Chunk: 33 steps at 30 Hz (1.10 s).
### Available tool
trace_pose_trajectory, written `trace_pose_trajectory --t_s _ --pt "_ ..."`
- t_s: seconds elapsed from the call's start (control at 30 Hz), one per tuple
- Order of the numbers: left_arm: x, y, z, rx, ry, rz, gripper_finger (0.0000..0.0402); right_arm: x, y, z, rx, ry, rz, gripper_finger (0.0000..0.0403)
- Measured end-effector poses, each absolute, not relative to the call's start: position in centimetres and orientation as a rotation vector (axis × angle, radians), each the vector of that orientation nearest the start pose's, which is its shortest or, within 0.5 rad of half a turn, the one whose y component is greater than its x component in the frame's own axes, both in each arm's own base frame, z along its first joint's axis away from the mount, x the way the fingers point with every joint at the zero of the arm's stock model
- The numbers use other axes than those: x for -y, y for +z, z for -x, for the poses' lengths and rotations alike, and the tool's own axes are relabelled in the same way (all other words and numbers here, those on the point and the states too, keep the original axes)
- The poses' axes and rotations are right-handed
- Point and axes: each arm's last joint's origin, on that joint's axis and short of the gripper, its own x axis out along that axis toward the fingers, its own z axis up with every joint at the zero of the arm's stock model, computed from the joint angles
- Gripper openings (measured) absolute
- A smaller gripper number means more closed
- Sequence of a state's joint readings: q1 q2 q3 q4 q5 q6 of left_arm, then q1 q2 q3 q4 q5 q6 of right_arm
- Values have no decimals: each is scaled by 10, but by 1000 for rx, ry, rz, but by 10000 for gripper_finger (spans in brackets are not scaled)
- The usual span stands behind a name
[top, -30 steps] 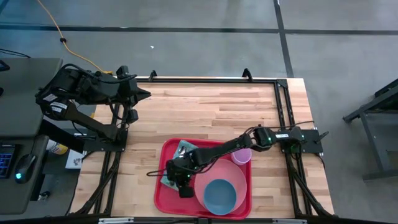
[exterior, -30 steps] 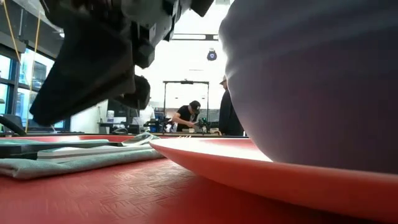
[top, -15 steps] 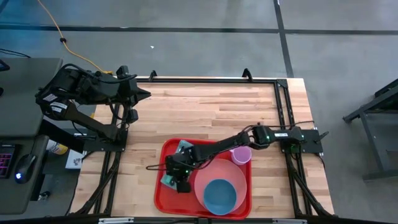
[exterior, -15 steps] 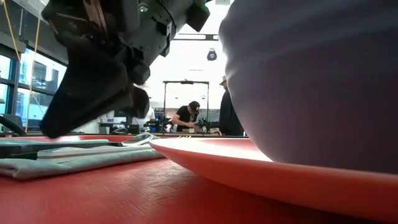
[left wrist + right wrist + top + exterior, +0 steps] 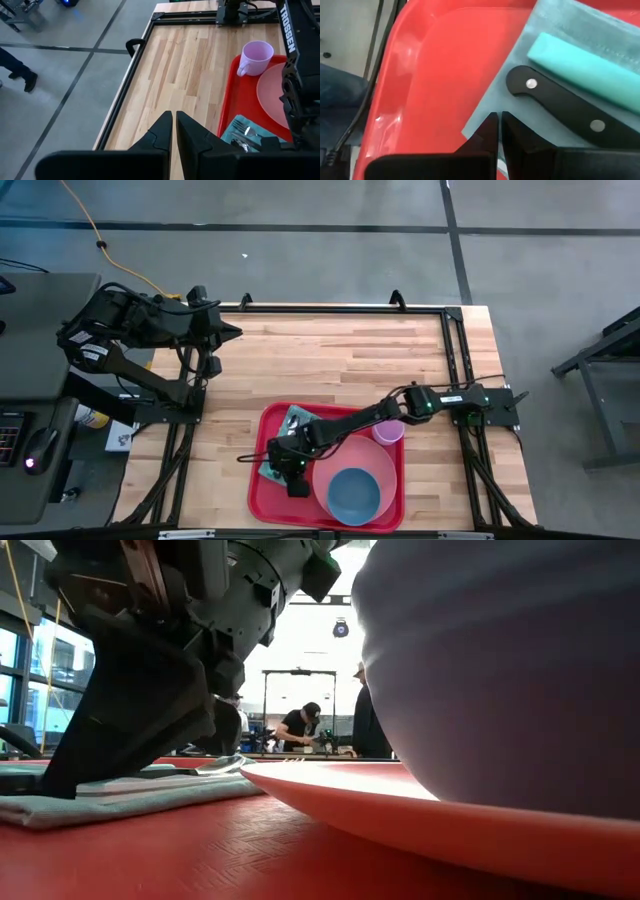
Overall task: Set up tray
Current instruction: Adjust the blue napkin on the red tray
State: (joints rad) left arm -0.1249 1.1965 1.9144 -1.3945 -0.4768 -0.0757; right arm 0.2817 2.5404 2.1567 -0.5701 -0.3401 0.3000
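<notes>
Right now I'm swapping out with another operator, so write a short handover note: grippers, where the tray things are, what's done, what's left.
Right gripper: shut, empty, low over the teal napkin at the tray's left side, beside the black-handled knife.
Left gripper: slightly open, empty, parked over the table's far-left edge.
Done: tray at the table's near edge holds the pink plate with blue bowl on it, the pink mug, and cutlery on the napkin.
Left: possibly straightening the napkin and cutlery; then retract the right arm.
</notes>
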Motion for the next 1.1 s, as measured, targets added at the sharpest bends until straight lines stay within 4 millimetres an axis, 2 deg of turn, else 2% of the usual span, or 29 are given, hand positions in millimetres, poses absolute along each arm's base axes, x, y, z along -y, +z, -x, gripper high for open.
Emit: trace_pose_trajectory --t_s 0.67,1.1 --pt "4 496 -141 -652 360 -134 55 -203 135 -494 -1163 561 -247 0" --pt "4 496 -141 -650 361 -126 55 -205 137 -491 -1184 645 -242 0"
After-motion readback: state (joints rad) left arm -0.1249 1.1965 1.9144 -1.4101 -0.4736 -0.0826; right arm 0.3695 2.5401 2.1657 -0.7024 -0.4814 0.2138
